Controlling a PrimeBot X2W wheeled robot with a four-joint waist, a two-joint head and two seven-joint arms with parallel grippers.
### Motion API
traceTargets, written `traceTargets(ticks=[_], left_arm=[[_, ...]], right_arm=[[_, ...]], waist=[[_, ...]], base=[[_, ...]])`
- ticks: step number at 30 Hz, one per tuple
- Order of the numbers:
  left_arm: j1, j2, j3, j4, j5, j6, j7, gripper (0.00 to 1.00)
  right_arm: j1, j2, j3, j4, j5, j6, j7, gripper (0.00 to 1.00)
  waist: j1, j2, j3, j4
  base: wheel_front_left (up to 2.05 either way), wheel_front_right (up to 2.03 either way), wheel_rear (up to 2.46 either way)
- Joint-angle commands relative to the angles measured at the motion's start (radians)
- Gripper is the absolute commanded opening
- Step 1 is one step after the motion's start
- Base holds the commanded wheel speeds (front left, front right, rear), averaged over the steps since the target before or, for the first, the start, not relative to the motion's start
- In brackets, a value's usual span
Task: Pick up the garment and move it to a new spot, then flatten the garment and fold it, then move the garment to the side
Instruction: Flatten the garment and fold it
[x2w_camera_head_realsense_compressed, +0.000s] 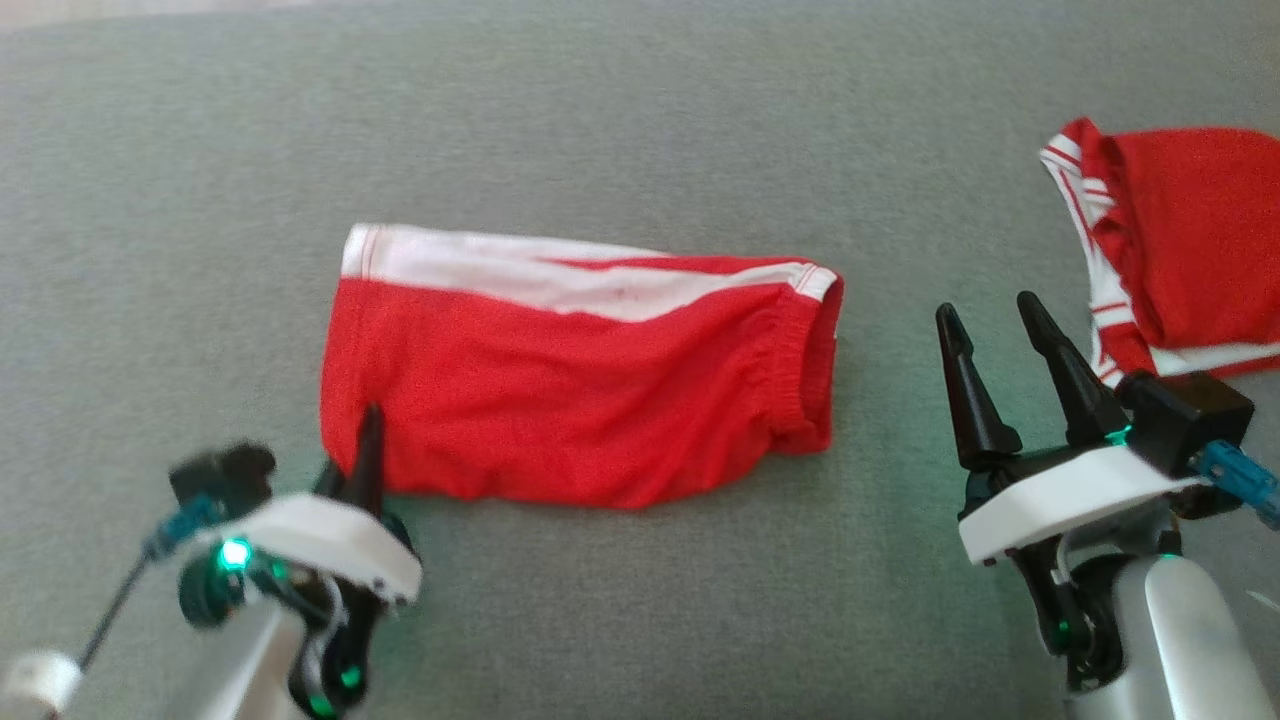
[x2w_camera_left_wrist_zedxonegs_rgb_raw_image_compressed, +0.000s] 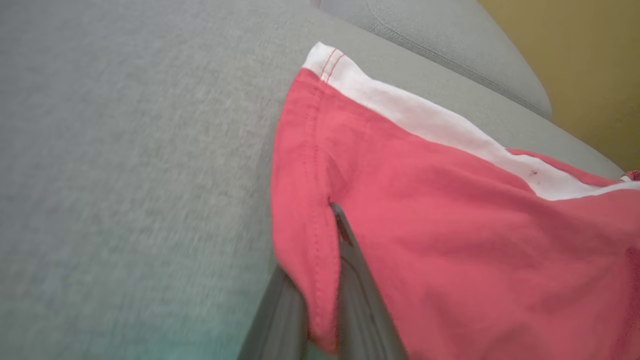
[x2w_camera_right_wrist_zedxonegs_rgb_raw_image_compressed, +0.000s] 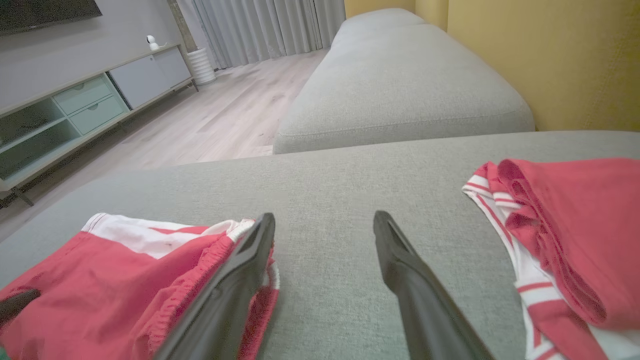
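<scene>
1. The shorts (x2w_camera_head_realsense_compressed: 570, 390) lie folded in half in the middle of the grey sofa (x2w_camera_head_realsense_compressed: 640, 120). They are red with a white band (x2w_camera_head_realsense_compressed: 480, 262) along the far edge. The elastic waistband (x2w_camera_head_realsense_compressed: 790, 370) is toward my right and the leg hem toward my left.
2. My left fingers (x2w_camera_head_realsense_compressed: 366, 460) are at the near left corner of the shorts, clenched on the hem there.
3. In the left wrist view, a strip of that stitched hem (x2w_camera_left_wrist_zedxonegs_rgb_raw_image_compressed: 305, 240) runs down between the two fingers and is pinched by them. One finger is mostly behind the cloth, so I see little of it.
4. My right fingers (x2w_camera_head_realsense_compressed: 968, 390) are spread wide and hold nothing. They are over bare sofa, just to the right of the waistband.
5. In the right wrist view, one of these fingers (x2w_camera_right_wrist_zedxonegs_rgb_raw_image_compressed: 225, 300) crosses in front of the waistband. It does not touch the cloth.
6. Another garment (x2w_camera_head_realsense_compressed: 1190, 240), red with white stripes, is folded at the right edge of the sofa, well apart from the shorts. My right fingers are between the two.
7. In the right wrist view, a second cushion (x2w_camera_right_wrist_zedxonegs_rgb_raw_image_compressed: 400, 85) lies beyond the sofa against a yellow wall (x2w_camera_right_wrist_zedxonegs_rgb_raw_image_compressed: 550, 60). There is also a wooden floor (x2w_camera_right_wrist_zedxonegs_rgb_raw_image_compressed: 225, 115), a low cabinet (x2w_camera_right_wrist_zedxonegs_rgb_raw_image_compressed: 90, 100) and pale curtains (x2w_camera_right_wrist_zedxonegs_rgb_raw_image_compressed: 265, 25) (all well away from the work).
</scene>
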Motion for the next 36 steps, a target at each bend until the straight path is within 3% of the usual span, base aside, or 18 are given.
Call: traceTargets(ticks=[1,7,8,10,12,22,36], left_arm=[[-0.005,0.013,0.04,-0.035,-0.007,0.006,-0.016,0.0],[0.047,-0.025,0.034,-0.052,-0.018,0.016,-0.055,0.0],[0.048,-0.029,0.033,-0.051,-0.016,0.017,-0.064,0.11],[0.047,-0.033,0.03,-0.046,-0.01,0.018,-0.076,0.69],[0.043,-0.036,0.03,-0.042,-0.005,0.018,-0.091,1.0],[0.049,0.003,0.046,-0.121,0.113,0.033,-0.256,1.0],[0.197,-0.03,0.049,-0.238,0.143,0.082,-0.276,1.0]], right_arm=[[0.005,0.004,0.019,-0.034,-0.004,0.007,-0.01,1.0],[0.011,0.004,0.016,-0.034,-0.005,0.007,-0.002,1.0],[0.01,0.004,0.016,-0.033,-0.006,0.007,-0.001,1.0],[0.01,0.004,0.017,-0.032,-0.007,0.007,0.001,1.0],[0.01,0.004,0.016,-0.03,-0.007,0.007,0.004,1.0],[0.034,0.004,-0.012,-0.01,-0.011,0.007,0.013,1.0],[-0.029,0.004,0.038,0.135,0.037,0.007,0.095,1.0]], waist=[[0.0,-0.0001,-0.018,0.022],[0.0,-0.0001,-0.034,0.051],[0.0,-0.0001,-0.035,0.052],[0.0,-0.0001,-0.038,0.052],[0.0,-0.0001,-0.039,0.05],[0.0,-0.0001,-0.101,0.061],[0.0,-0.0001,-0.167,0.17]], base=[[0.0,0.0,0.0],[0.0,0.0,0.0],[0.0,0.0,0.0],[0.0,0.0,0.0],[0.0,0.0,0.0],[0.0,0.0,0.0],[0.0,0.0,0.0]])
